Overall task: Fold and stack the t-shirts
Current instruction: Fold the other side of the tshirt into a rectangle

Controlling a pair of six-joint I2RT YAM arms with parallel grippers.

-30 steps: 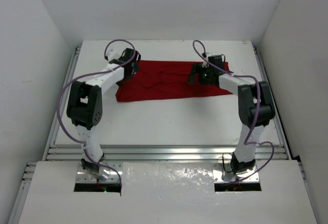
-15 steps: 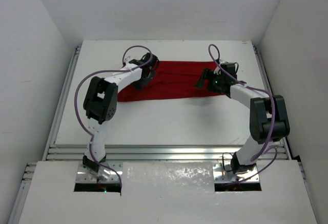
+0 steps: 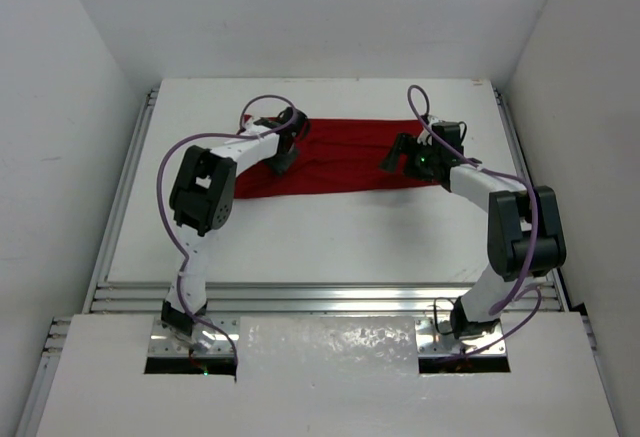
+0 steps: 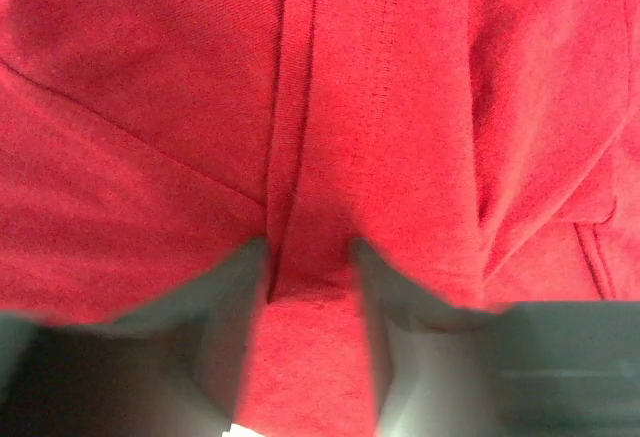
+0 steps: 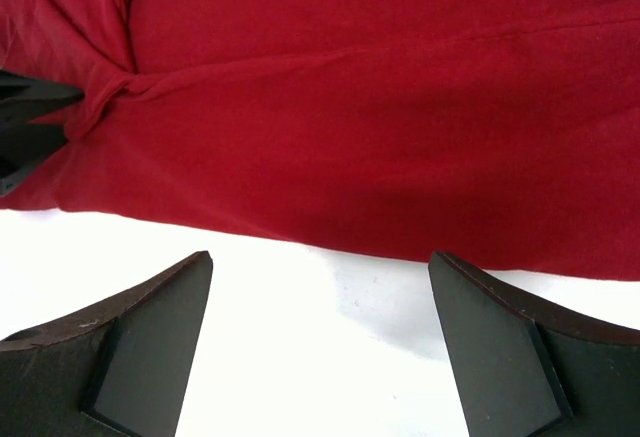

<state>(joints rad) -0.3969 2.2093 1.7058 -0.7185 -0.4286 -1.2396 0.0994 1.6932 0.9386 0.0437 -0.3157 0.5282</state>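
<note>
t-shirt (image 3: pixel 345 162) lay spread across the table's (image 3: pixel 330 237) far half, short of the far edge | left pincer (image 4: pixel 308 257) — closing on a fold at its left end | right pincer (image 5: pixel 320 257) — released, fingers wide, above the near hem towards the right edge

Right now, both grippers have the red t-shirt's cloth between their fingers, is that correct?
Not quite: only the left gripper has the t-shirt between its fingers. The right wrist view shows the right gripper open over the table, just short of the shirt's edge, holding nothing.
</note>
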